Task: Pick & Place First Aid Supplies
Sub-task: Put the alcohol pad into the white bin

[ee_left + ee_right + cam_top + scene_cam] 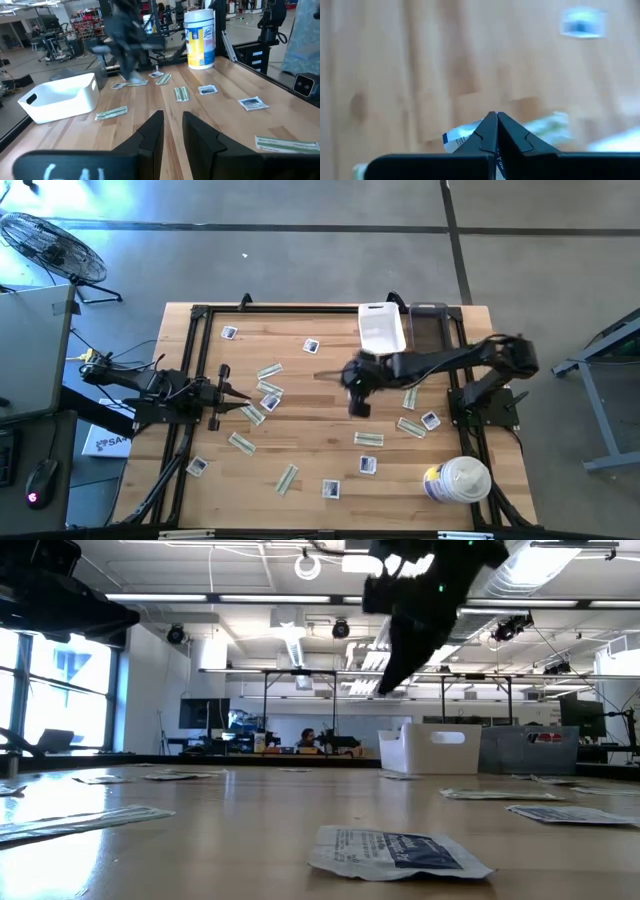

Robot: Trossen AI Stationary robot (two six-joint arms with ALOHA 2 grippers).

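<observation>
**Thin packets, a pinched corner, and a bin near by**

On the left of the pale wooden slatted table (pixel 320 445) the left gripper (pixel 228 391) waits well above the table near the table's left edge, its two dark fingers (pixel 150 137) a narrow slot apart and holding nothing. Just beside its tip lie several narrow green-beige strip packets (pixel 268 372) and a square white packet with blue-grey print (pixel 269 402). More of the same are scattered well apart across the boards, one square white packet (pixel 398 850) lying flat close to the low camera.

These supplies look feather-light, thin and limp, with a slick wrapper. Lying flush on the wood, they offer no edge to get under, so I judge the best hold is a pinch on a short end or corner, pressed down onto the wood; a mid-face grab would likely slide off.

Toward the middle, the right gripper (pixel 358 385) hangs above the table on its outstretched arm. Its fingers are pressed tip to tip, and a white packet with blue print (pixel 455 137) sticks out from between them, so it seems to be pinched by one edge and dangling. The white rectangular plastic bin (pixel 382 328) stands just beyond that gripper at the far edge, with a dark grey bin (pixel 431 326) touching its right side. At the near right corner stands a big white round canister with a yellow-blue label (pixel 458 479), well apart from the gripper.
</observation>
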